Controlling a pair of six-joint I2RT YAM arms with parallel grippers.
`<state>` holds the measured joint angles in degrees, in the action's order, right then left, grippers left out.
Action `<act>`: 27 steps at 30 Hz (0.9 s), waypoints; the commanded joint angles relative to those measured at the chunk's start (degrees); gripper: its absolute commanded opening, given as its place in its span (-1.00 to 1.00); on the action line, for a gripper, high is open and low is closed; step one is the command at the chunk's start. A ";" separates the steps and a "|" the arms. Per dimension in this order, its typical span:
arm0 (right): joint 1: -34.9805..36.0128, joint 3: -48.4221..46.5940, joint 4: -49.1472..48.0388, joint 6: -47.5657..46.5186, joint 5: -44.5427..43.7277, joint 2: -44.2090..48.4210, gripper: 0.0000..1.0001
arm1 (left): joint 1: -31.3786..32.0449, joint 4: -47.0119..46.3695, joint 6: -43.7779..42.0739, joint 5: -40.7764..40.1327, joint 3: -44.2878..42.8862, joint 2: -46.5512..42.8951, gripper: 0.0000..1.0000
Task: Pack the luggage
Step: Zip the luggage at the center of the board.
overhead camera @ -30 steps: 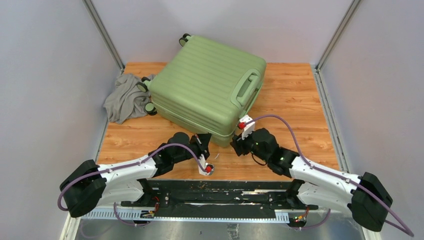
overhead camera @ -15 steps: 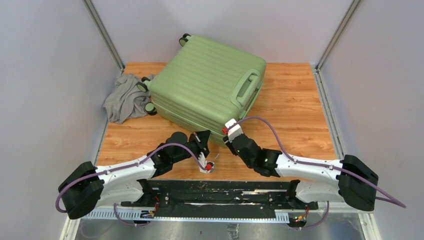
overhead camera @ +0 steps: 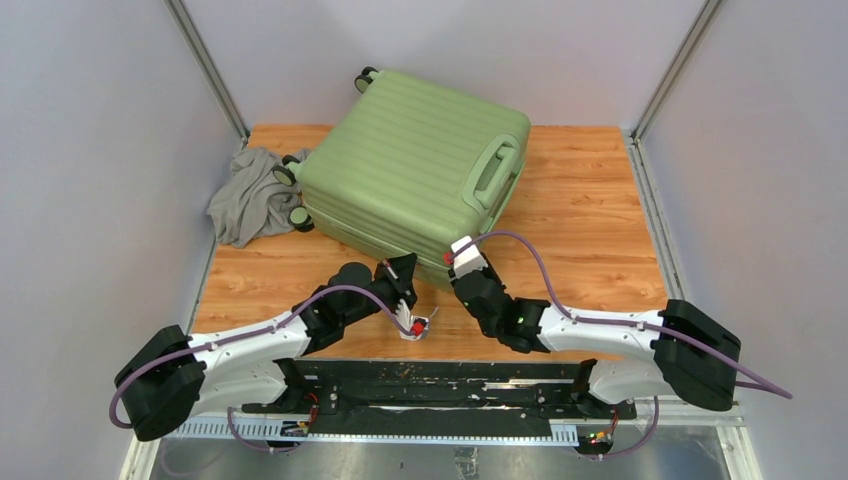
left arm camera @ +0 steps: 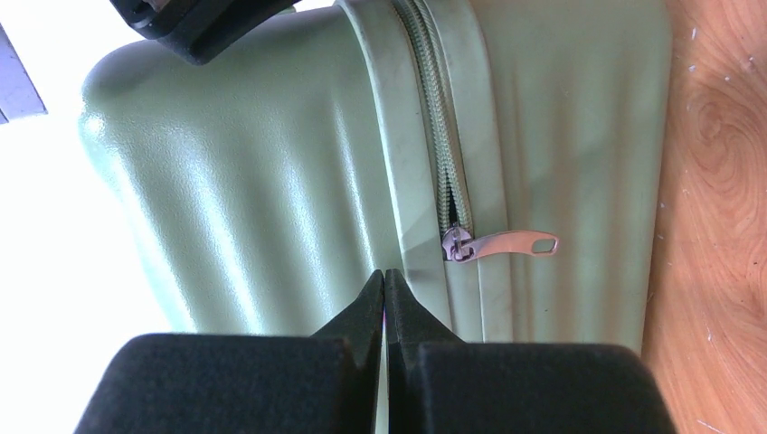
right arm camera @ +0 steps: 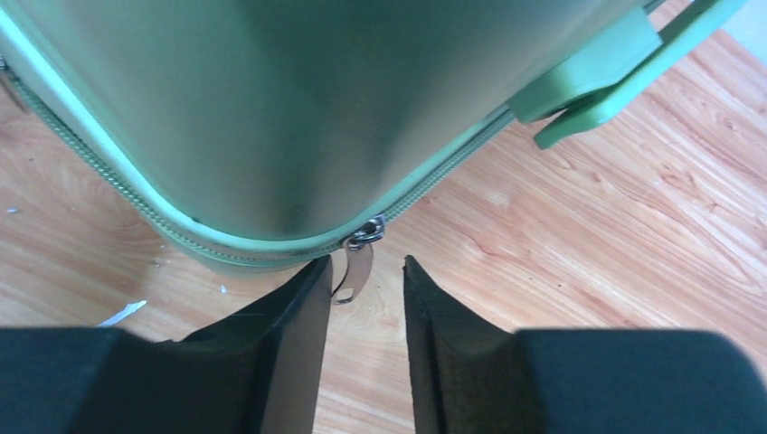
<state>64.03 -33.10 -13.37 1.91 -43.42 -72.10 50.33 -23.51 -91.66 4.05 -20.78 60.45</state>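
Note:
The luggage [overhead camera: 415, 170] is a light-green ribbed suitcase lying flat and closed across the back of the wooden table. My left gripper [overhead camera: 402, 270] is shut with nothing in it, its tips [left arm camera: 384, 273] against the shell [left arm camera: 253, 181], just left of the zip seam. A silver zipper pull [left arm camera: 502, 244] sticks out to their right. My right gripper [overhead camera: 452, 282] is at the suitcase's near corner [right arm camera: 298, 108]. It [right arm camera: 364, 262] stands partly open, and a second silver zipper pull [right arm camera: 359, 267] hangs between its fingers, close to the left one, with a gap to the right one.
A crumpled grey cloth [overhead camera: 250, 195] lies on the table [overhead camera: 590, 200] by the suitcase's wheels [overhead camera: 290, 170] at the left. A green side handle [right arm camera: 624, 63] juts out at the upper right of the right wrist view. Grey walls close in on both sides.
My right arm is still at the suitcase's near corner, and its jaws have narrowed around the zipper pull. The left gripper has edged slightly toward the suitcase, still shut.

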 commanded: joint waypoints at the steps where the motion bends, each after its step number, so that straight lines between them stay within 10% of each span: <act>1: -0.40 -0.48 -3.00 1.76 -4.28 -0.11 -0.19 | -0.24 -2.33 0.34 -0.28 -0.85 -0.84 -1.00; 7: -1.13 1.81 -7.29 0.13 -2.40 2.94 -0.32 | -0.23 -2.33 0.56 -0.34 -0.67 -1.20 -1.00; 14: -1.19 4.85 -7.32 0.25 -0.43 8.50 -0.96 | -0.23 -2.33 0.51 -0.36 -0.42 -1.80 -1.00; 27: -6.15 7.67 -7.38 0.95 15.03 11.81 -1.00 | -0.23 -2.33 0.73 -0.40 -0.24 -2.52 -1.00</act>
<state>60.38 -26.59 -19.75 2.02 -33.80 -61.76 50.33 -23.57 -91.64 3.68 -20.78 59.18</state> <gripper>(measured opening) 0.008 0.001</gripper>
